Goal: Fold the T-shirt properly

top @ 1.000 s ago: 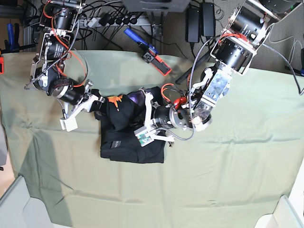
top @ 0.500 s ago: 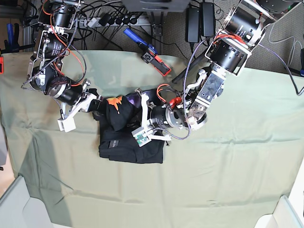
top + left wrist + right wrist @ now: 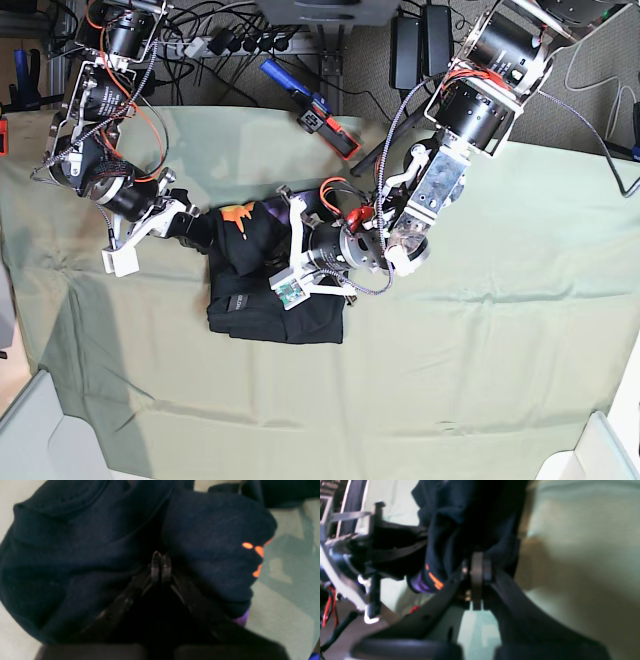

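The black T-shirt (image 3: pixel 272 300) lies partly folded on the pale green cloth, its top edge bunched and lifted, with an orange mark (image 3: pixel 238 213) and purple neckline (image 3: pixel 276 209). My left gripper (image 3: pixel 287 236) reaches in from the right. In the left wrist view it (image 3: pixel 160 563) is shut on a fold of the T-shirt (image 3: pixel 82 555), with the orange mark (image 3: pixel 253 548) to the right. My right gripper (image 3: pixel 200 230) comes from the left. In the right wrist view it (image 3: pixel 477 566) is shut on the T-shirt's (image 3: pixel 460 517) edge.
The pale green cloth (image 3: pixel 480 340) covers the whole table. A blue and orange tool (image 3: pixel 322 118) lies at the back edge among cables and a power strip (image 3: pixel 215 42). White bins stand at the front corners (image 3: pixel 40 440) (image 3: pixel 600 455).
Both arms have shifted a little to the left, still gripping the shirt's bunched top. The upper fold has been drawn left with them.
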`<state>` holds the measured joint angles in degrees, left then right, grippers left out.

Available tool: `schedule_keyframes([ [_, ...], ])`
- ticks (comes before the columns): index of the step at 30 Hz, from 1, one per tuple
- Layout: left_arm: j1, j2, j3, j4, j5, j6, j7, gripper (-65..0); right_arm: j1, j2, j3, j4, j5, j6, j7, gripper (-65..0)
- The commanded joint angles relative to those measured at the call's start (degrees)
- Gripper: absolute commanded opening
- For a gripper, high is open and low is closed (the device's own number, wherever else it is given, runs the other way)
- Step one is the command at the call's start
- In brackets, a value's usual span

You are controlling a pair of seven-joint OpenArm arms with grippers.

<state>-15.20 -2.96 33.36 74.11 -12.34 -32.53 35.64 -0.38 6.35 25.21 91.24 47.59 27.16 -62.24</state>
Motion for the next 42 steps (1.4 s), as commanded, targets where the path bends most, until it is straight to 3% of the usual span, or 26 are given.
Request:
schedule_keyframes([
  [1,-1.0,0.6,0.0,1.7,-0.9,0.0,-0.5,-65.0,0.7,0.5,0.5,1.1,1.5,5.6,0.7,-65.0],
  [12,-1.0,0.0,0.0,13.0,-3.8,0.0,3.7,-65.0,0.7,2.8,0.7,1.1,1.5,5.6,1.2,-65.0],
  [21,-0.9,-6.6,-2.3,22.0,-7.9,0.0,6.3,-65.0,0.7,5.4,0.7,1.1,1.5,5.6,1.7,-65.0],
  [32,2.4,-18.5,-18.4,23.4,-16.0,-0.3,9.1,-65.0,-1.4,9.6,0.7,1.2,3.5,5.7,0.1,-65.0],
  [37,8.6,-23.2,-28.4,25.6,-19.5,-3.1,9.9,-65.0,-5.1,12.4,0.7,1.6,5.7,6.1,-0.7,-65.0],
  [42,15.0,-25.3,-39.0,26.2,-23.0,-5.3,12.1,-65.0,-9.1,14.3,0.7,3.8,6.0,6.1,-0.9,-65.0],
])
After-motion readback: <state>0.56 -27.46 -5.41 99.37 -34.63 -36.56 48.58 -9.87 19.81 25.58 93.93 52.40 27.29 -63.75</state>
